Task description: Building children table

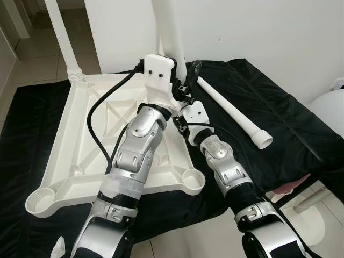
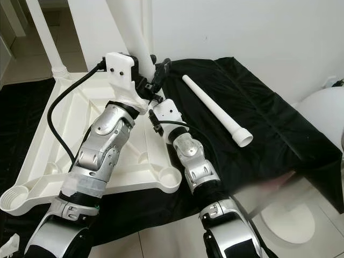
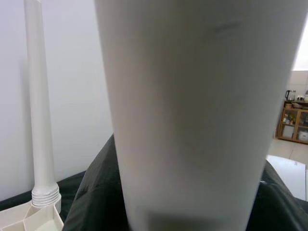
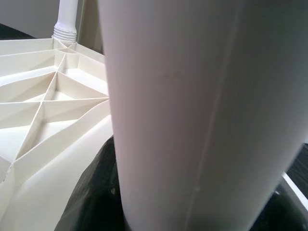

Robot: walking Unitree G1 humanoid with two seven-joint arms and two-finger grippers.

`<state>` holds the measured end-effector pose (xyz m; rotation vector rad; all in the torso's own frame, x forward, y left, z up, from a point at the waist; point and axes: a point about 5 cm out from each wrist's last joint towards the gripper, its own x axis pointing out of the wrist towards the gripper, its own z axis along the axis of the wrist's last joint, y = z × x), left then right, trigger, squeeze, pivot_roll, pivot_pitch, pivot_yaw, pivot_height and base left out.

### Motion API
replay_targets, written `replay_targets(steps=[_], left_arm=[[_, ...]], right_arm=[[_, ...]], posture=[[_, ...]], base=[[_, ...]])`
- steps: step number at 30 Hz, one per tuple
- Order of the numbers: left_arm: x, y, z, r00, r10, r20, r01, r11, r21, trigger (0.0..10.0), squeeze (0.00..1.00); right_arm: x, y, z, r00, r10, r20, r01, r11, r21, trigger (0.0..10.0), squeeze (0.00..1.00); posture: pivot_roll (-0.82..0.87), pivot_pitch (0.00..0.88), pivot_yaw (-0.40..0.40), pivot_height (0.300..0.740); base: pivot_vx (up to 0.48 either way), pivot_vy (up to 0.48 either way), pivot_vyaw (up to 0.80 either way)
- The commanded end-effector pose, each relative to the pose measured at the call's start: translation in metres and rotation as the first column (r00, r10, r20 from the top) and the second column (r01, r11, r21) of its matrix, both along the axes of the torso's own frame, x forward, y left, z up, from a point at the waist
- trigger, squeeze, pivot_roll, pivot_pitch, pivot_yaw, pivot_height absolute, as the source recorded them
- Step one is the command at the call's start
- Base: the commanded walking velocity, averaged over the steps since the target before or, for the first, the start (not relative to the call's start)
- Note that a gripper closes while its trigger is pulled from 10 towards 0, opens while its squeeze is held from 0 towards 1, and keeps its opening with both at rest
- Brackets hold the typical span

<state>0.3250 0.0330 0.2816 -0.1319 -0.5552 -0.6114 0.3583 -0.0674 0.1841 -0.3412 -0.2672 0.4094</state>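
A white table top (image 1: pixel 80 134) lies upside down on a black cloth (image 1: pixel 279 123). One white leg (image 1: pixel 64 43) stands screwed into its far left corner. A second leg (image 1: pixel 171 32) stands upright at the far right corner, very close in both wrist views (image 3: pixel 192 115) (image 4: pixel 202 115). My right gripper (image 1: pixel 190 72) is shut on this leg; the black finger against its right side is my left gripper's. My left gripper (image 1: pixel 161 67) is at the same leg from the left, behind its white wrist housing. A third leg (image 1: pixel 231 110) lies loose on the cloth to the right.
Two empty round sockets (image 1: pixel 40 201) (image 1: pixel 193 180) sit at the near corners of the table top. A white wall rises just behind. A white rounded object (image 1: pixel 330 107) stands at the right, and a small white part (image 1: pixel 58 248) lies at the bottom left.
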Motion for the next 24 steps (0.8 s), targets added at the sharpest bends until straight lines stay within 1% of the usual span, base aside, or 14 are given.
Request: replay_targets(steps=[1,2,3,4,5,7,9,10,13,17,19,24], left_arm=[[-0.002,-0.004,0.004,1.000,0.001,0.014,-0.001,1.000,0.013,10.0,0.00],[-0.003,-0.004,0.004,1.000,-0.010,0.001,0.010,1.000,-0.001,10.0,0.00],[-0.003,-0.004,0.003,1.000,-0.016,-0.006,0.016,1.000,-0.009,10.0,0.14],[-0.003,-0.004,0.003,1.000,-0.022,-0.011,0.022,1.000,-0.017,10.0,1.00],[-0.003,-0.004,0.003,1.000,-0.022,-0.011,0.022,1.000,-0.017,10.0,1.00],[-0.004,-0.004,0.004,1.000,-0.024,-0.007,0.024,1.000,-0.010,10.0,1.00],[-0.004,-0.004,0.004,1.000,-0.024,-0.005,0.024,1.000,-0.007,10.0,1.00],[-0.005,-0.003,0.006,1.000,-0.031,-0.001,0.031,0.999,-0.012,10.0,0.00],[-0.006,-0.001,0.009,0.998,-0.062,-0.002,0.062,0.997,-0.035,10.0,0.00],[-0.008,0.000,0.011,0.996,-0.088,0.003,0.088,0.995,-0.046,10.0,0.00],[-0.010,0.005,0.017,0.994,-0.108,0.017,0.109,0.991,-0.072,10.0,0.00],[-0.010,0.009,0.019,0.994,-0.103,0.018,0.105,0.992,-0.077,10.0,0.00]], right_arm=[[0.002,0.002,0.003,1.000,-0.003,0.006,0.003,1.000,0.003,10.0,0.00],[0.001,0.003,0.003,1.000,0.003,0.004,-0.003,1.000,0.015,10.0,0.00],[0.000,0.004,0.003,1.000,0.006,0.002,-0.006,1.000,0.025,10.0,0.00],[-0.001,0.005,0.002,1.000,0.006,-0.002,-0.006,0.999,0.036,10.0,0.00],[-0.001,0.005,0.002,1.000,0.006,-0.002,-0.006,0.999,0.036,10.0,0.00],[-0.002,0.005,0.001,1.000,0.006,-0.020,-0.005,0.997,0.078,10.0,0.00],[-0.003,0.005,0.001,1.000,0.006,-0.026,-0.004,0.996,0.092,10.0,0.00],[-0.003,0.005,0.000,0.999,0.000,-0.035,0.004,0.994,0.110,10.0,0.00],[-0.002,0.003,0.001,0.998,-0.008,-0.064,0.020,0.983,0.181,10.0,0.00],[-0.002,0.003,0.002,0.997,-0.008,-0.078,0.025,0.977,0.211,10.0,0.00],[0.001,-0.003,0.002,0.995,-0.024,-0.096,0.048,0.967,0.249,10.0,0.00],[0.002,-0.005,0.002,0.994,-0.039,-0.099,0.065,0.962,0.265,10.0,0.00]], posture=[[0.00,0.007,-0.015,0.740],[0.00,0.009,-0.014,0.740],[0.00,0.011,-0.014,0.740],[0.00,0.011,-0.014,0.740],[0.00,0.011,-0.014,0.740],[0.01,0.013,-0.017,0.740],[0.01,0.013,-0.020,0.740],[0.01,0.016,-0.023,0.740],[0.00,0.017,-0.030,0.740],[0.01,0.016,-0.031,0.740],[0.01,0.014,-0.028,0.740],[0.01,0.015,-0.027,0.740]], base=[[0.000,0.000,0.00],[0.000,0.000,0.00],[0.000,0.000,0.00],[0.000,0.000,0.00],[0.000,0.000,0.00],[0.000,0.000,0.00],[0.000,0.000,0.00],[0.000,0.000,0.00],[0.000,0.000,0.00],[0.000,0.000,0.00],[0.000,0.000,0.00],[0.000,0.000,0.00]])
